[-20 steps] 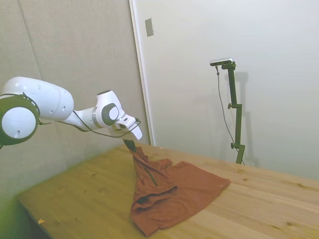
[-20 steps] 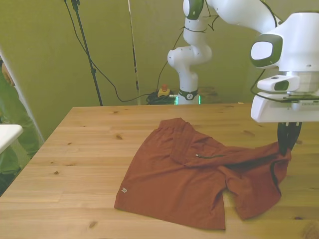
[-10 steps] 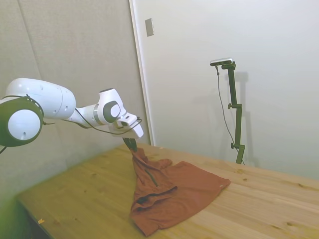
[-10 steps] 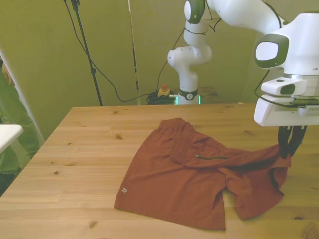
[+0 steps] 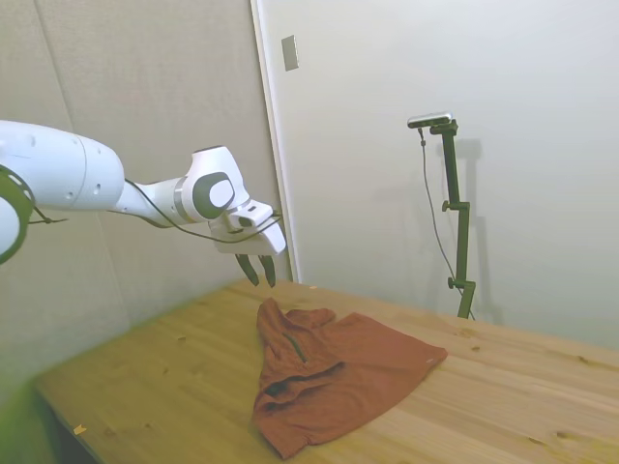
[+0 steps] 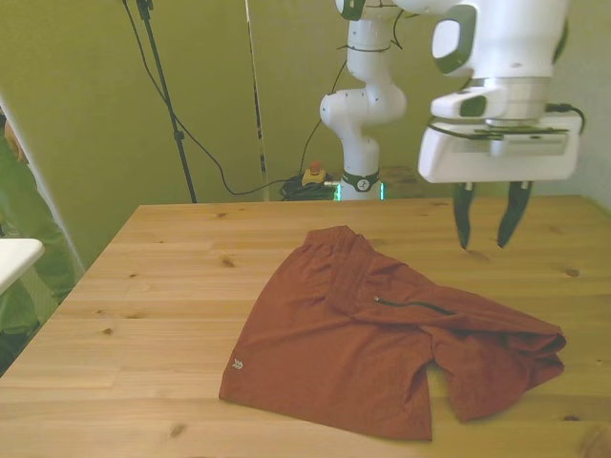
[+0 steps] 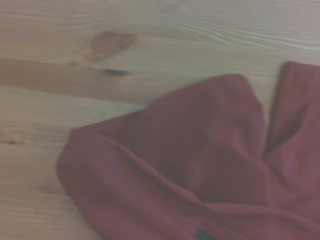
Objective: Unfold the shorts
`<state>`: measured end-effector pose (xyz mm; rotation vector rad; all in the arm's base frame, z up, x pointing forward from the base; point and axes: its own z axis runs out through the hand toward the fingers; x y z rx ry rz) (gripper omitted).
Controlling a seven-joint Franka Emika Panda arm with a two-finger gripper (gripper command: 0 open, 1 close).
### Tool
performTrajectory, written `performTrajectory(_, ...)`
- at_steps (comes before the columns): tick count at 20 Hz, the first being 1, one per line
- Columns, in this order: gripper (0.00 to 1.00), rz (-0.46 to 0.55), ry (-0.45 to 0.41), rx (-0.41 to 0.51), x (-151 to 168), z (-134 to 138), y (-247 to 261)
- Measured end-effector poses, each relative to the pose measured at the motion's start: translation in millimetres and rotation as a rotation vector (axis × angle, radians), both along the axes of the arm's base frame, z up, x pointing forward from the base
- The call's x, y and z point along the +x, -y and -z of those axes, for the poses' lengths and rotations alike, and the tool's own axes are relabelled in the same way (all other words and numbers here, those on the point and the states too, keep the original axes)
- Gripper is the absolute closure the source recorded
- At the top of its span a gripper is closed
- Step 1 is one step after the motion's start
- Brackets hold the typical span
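Note:
The rust-brown shorts (image 6: 372, 334) lie on the wooden table (image 6: 162, 286), spread out toward the front view's left and bunched into folds at the front view's right end (image 6: 516, 348). A dark pocket slit (image 6: 415, 305) shows near the middle. In the side view the shorts (image 5: 334, 372) rest flat with a raised fold at their far corner. My gripper (image 6: 486, 239) hangs open above the table, behind the bunched end and clear of the cloth, with nothing between its fingers. The side view shows the gripper (image 5: 258, 274) above the shorts' far corner. Blurred cloth (image 7: 200, 170) fills much of the wrist view.
A person's green trouser leg and a white surface (image 6: 14, 258) sit at the front view's left edge. Bare wood surrounds the shorts. Walls stand close behind the table in the side view.
My gripper has let go of the shorts' corner, opened, risen and moved toward the front view's left. The released corner has dropped onto the table in folds.

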<state>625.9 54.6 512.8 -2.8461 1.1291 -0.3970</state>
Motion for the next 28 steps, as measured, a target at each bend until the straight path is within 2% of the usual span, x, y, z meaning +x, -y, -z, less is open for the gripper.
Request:
performTrajectory(4, 0.00, -0.007, -0.025, 0.009, -34, -7, 64)
performTrajectory(7, 0.00, -0.032, -0.051, 0.014, -54, 2, 110)
performTrajectory(11, 0.00, -0.059, -0.072, 0.014, -58, 21, 174)
performTrajectory(15, 0.00, -0.131, -0.098, 0.022, -39, 51, 206)
performTrajectory(20, 0.00, -0.227, -0.130, 0.088, 1, 98, 220)
performTrajectory(24, 0.00, -0.261, -0.233, 0.159, 25, 105, 212)
performTrajectory(28, 0.00, -0.258, -0.284, 0.178, 42, 111, 210)
